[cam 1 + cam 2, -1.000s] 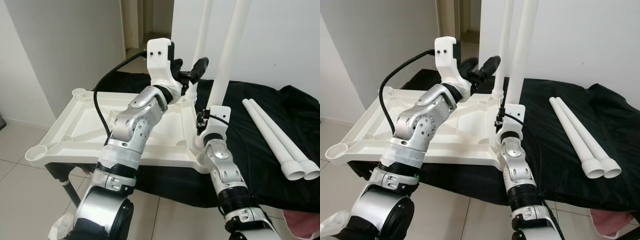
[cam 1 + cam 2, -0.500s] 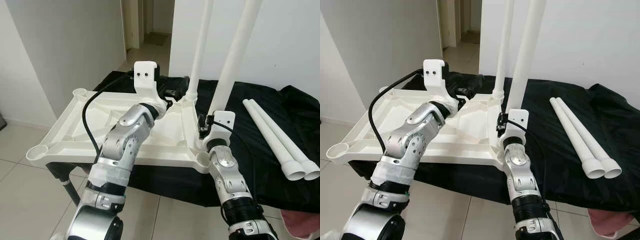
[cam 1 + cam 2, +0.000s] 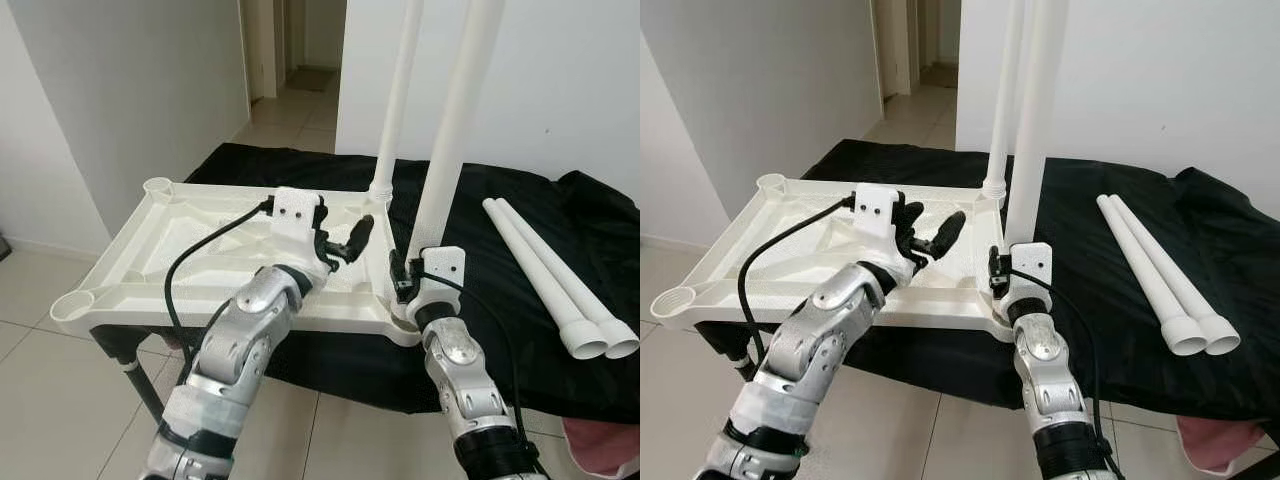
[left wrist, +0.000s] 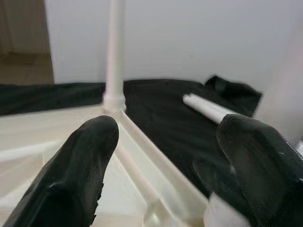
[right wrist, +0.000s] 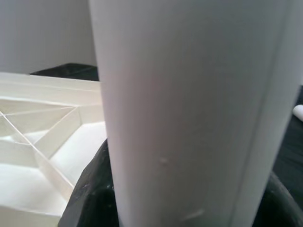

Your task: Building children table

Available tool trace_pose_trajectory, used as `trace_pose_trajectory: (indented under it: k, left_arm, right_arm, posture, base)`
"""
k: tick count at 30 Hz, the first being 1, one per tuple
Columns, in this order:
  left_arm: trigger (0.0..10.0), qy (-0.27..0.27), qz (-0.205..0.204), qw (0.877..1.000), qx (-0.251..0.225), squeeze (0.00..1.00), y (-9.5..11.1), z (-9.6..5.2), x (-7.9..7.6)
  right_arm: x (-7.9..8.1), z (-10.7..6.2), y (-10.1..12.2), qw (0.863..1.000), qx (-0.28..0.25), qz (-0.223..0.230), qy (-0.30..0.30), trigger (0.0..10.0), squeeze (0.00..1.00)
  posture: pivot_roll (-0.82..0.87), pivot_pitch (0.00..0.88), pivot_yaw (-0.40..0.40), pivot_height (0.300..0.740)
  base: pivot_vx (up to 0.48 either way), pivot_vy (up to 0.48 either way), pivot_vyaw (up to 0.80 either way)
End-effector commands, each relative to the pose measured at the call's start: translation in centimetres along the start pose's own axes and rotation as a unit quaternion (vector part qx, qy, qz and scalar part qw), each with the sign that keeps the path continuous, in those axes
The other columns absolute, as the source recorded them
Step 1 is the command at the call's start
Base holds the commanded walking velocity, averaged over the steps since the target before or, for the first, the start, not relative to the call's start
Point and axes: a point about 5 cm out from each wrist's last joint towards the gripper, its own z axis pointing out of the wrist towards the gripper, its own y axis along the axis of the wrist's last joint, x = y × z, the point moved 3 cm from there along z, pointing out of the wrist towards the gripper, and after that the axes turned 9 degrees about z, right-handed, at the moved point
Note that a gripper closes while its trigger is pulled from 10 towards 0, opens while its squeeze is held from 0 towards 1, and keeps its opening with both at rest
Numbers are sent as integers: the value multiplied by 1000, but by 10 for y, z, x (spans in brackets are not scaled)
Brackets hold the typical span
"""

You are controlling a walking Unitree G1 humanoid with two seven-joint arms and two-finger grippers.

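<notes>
While the upturned white tabletop [image 3: 200, 250] lies on the black-draped surface [image 3: 520, 300] with its ribbed underside showing, two legs already stand in its right-hand corner sockets. The far leg [image 3: 398, 90] sits upright in the far socket, and the near leg [image 3: 455, 110] rises from the near one. Since a second ago the left gripper [image 3: 345, 243] has dropped away from the far leg and come back over the tray's middle; its black fingers [image 4: 80, 165] are spread wide with nothing between them. That suggests the far leg is judged seated and left to stand alone. The right gripper [image 5: 180, 208] still clasps the near leg low down, its fingers closed around the tube just above the socket. Two spare legs [image 3: 555, 285] lie side by side on the cloth, well apart to the right, so two left-hand sockets [image 3: 72, 302] wait unfilled.
</notes>
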Motion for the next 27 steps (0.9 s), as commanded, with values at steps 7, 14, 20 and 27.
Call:
trace_pose_trajectory:
  k: [7,14,20,27]
  left_arm:
    - [10000,-121,41,992,24,0,-16,-14,-26]
    - [10000,-155,70,984,61,0,-38,-28,-31]
    - [10000,-172,76,979,77,0,-47,-35,-35]
    - [10000,-190,78,975,83,0,-51,-40,-40]
  right_arm:
    - [4,-7,-8,1000,7,3,30,10000,0]
    - [7,-10,-14,998,11,7,60,10000,0]
    - [6,-14,-19,996,17,-8,90,10000,0]
    - [0,-16,-26,993,25,-38,111,10000,0]
  posture:
    - [15,93,29,740]
    - [17,104,37,740]
    - [14,111,37,740]
    - [12,112,38,740]
  base:
    - [0,0,0]
    - [0,0,0]
    - [0,0,0]
    - [0,0,0]
